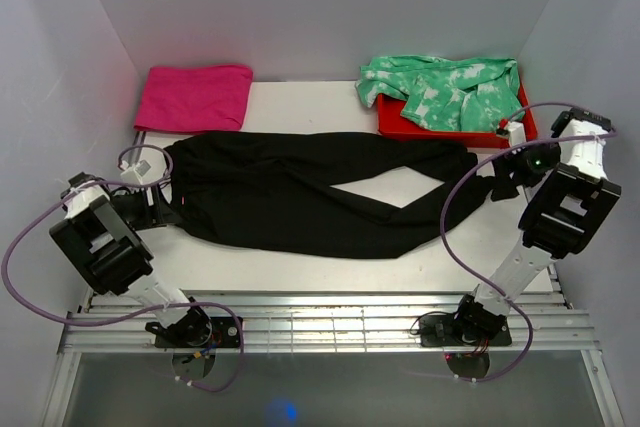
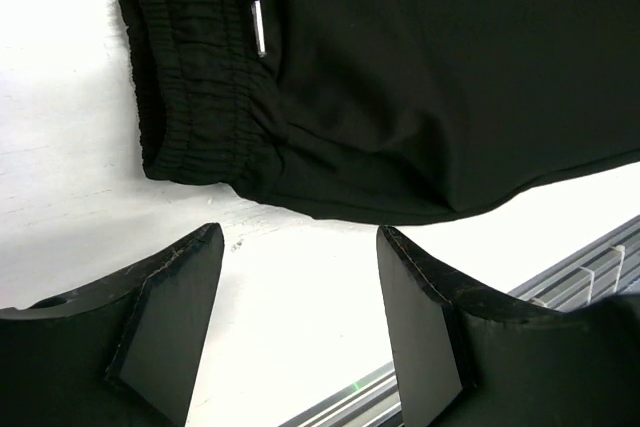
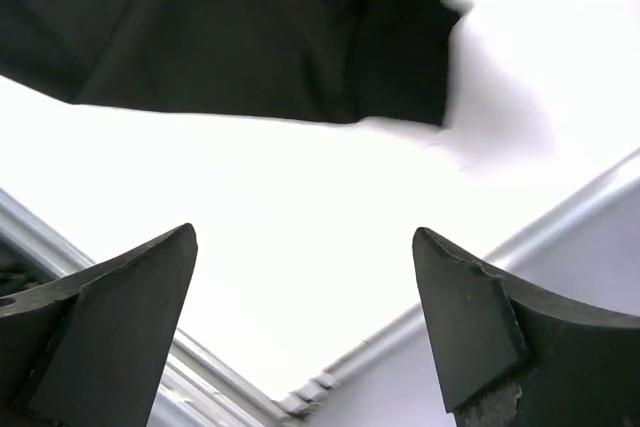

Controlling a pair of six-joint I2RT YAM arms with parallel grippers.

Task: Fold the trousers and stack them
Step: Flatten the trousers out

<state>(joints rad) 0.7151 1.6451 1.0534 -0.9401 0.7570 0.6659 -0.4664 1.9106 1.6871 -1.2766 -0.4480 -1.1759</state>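
Observation:
The black trousers (image 1: 300,192) lie spread across the white table, waistband to the left, legs running right with a gap of table between them. My left gripper (image 1: 162,209) is open and empty just off the waistband's near corner; the left wrist view shows the elastic waistband (image 2: 200,77) and a metal drawstring tip (image 2: 260,29) ahead of my open gripper (image 2: 300,237). My right gripper (image 1: 503,187) is open and empty by the ankle ends; the right wrist view shows a black cuff (image 3: 300,37) beyond my open gripper (image 3: 305,237).
A folded magenta-pink cloth (image 1: 195,97) lies at the back left. A red tray (image 1: 455,129) at the back right holds a green-and-white tie-dye garment (image 1: 440,87). Grey walls close in on the sides and back. A metal rail (image 1: 320,312) runs along the near edge.

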